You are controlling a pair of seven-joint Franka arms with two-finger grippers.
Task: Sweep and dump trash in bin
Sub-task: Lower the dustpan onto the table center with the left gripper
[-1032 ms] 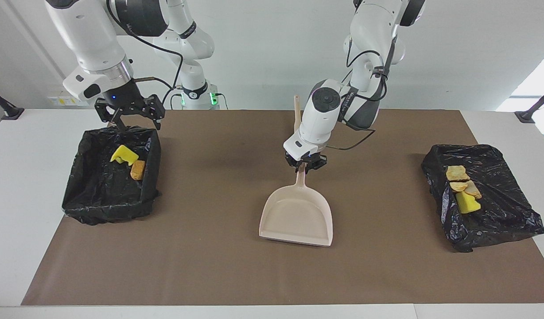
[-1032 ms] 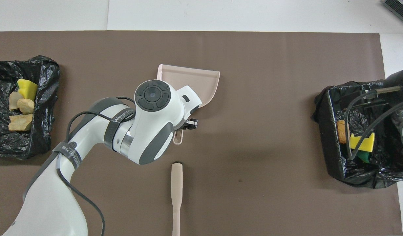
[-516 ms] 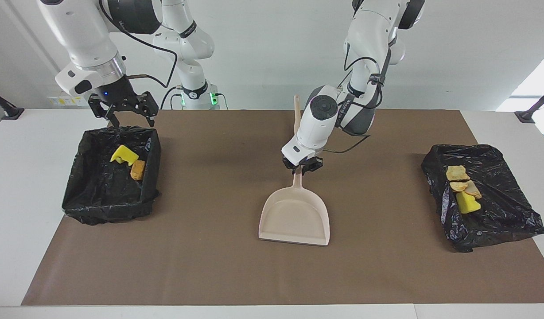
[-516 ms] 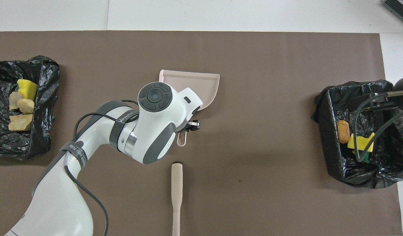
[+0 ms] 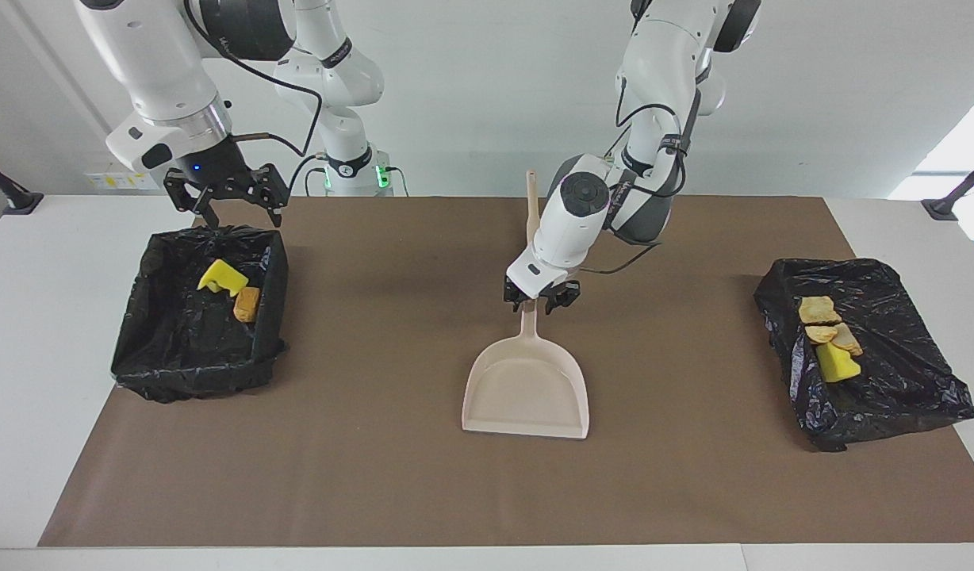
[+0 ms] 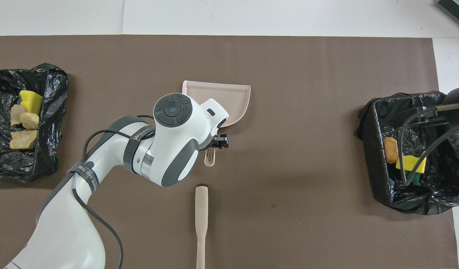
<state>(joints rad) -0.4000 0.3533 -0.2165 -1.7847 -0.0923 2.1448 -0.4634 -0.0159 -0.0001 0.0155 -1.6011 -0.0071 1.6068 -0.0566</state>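
A beige plastic dustpan [image 5: 527, 387] is seen lying flat on the brown mat [image 5: 392, 476] at the middle of the table, with its handle turned toward the robots and its open mouth turned away from them. The left gripper [image 5: 538, 298] is positioned at the end of that handle; its fingers are parted on either side of the handle, and no grip on it can be made out. A beige long-handled brush [image 6: 200, 220] is laid on the mat nearer to the robots than the dustpan, in line with the handle and apart from it. The right gripper [image 5: 227, 208] is held in the air over a black-bagged rectangular bin [image 5: 158, 349] at the right arm's end of the table, with its fingers spread wide and nothing between them. In that bin a yellow sponge piece [image 5: 221, 277] and a golden-brown bread-like piece [image 5: 247, 304] are found side by side, touching. A second black-bagged bin [image 5: 899, 373] is placed at the left arm's end of the table, and in it a yellow sponge scrap [image 5: 836, 363] and pale bread-like pieces [image 5: 820, 311] are gathered in a close cluster. No scrap is seen on the mat or in the dustpan.
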